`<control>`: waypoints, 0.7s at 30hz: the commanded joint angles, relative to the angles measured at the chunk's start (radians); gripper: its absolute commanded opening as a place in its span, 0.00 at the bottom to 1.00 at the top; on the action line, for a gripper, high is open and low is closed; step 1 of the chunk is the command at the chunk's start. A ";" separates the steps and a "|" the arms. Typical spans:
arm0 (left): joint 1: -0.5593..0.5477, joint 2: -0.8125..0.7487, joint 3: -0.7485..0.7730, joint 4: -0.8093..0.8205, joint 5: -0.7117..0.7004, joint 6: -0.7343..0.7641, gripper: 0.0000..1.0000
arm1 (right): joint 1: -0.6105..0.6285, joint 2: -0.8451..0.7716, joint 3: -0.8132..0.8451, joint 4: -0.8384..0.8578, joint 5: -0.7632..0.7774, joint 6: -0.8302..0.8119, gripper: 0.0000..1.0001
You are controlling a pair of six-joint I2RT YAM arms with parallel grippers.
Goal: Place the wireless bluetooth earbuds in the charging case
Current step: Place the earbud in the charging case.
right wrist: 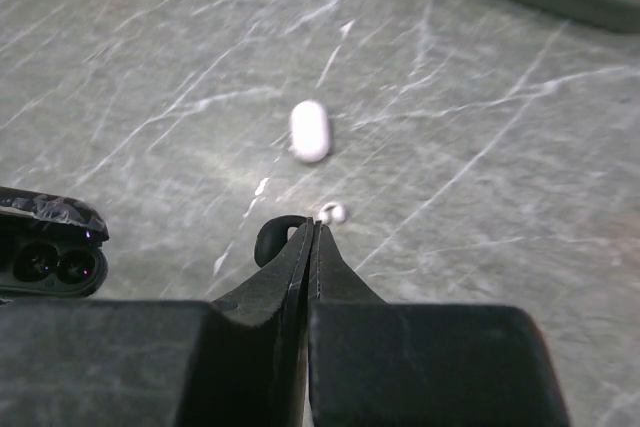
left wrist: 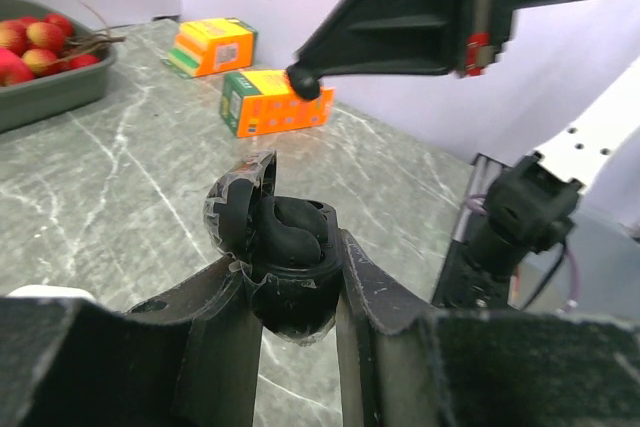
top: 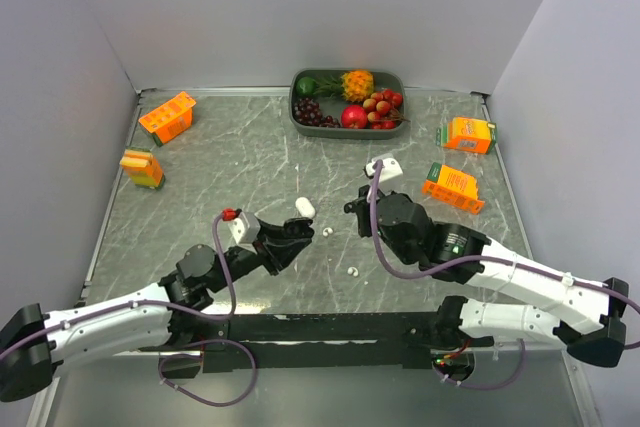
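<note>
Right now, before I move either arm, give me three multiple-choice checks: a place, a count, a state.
1. Where is the white case? A on a shelf B on the table C on the floor
2. How many orange boxes? A two B four C six
3. The black case in the left hand has its lid: A open B shut C missing
Answers: B, it lies on the table; B, two stand at each side; A, the lid stands raised.
</note>
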 commanded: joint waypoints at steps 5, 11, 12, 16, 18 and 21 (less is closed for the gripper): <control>-0.003 0.111 0.076 0.201 -0.079 0.078 0.01 | 0.116 -0.039 0.056 0.043 0.325 -0.115 0.00; -0.002 0.217 0.105 0.301 -0.093 0.093 0.01 | 0.211 -0.085 -0.027 0.287 0.423 -0.269 0.00; 0.000 0.239 0.113 0.313 -0.093 0.093 0.01 | 0.217 -0.094 -0.039 0.354 0.434 -0.307 0.00; 0.008 0.283 0.130 0.359 -0.080 0.087 0.01 | 0.246 -0.115 -0.084 0.475 0.434 -0.394 0.00; 0.014 0.303 0.139 0.383 -0.068 0.075 0.01 | 0.261 -0.118 -0.099 0.522 0.431 -0.437 0.00; 0.018 0.326 0.153 0.401 -0.041 0.063 0.01 | 0.283 -0.120 -0.134 0.617 0.428 -0.502 0.00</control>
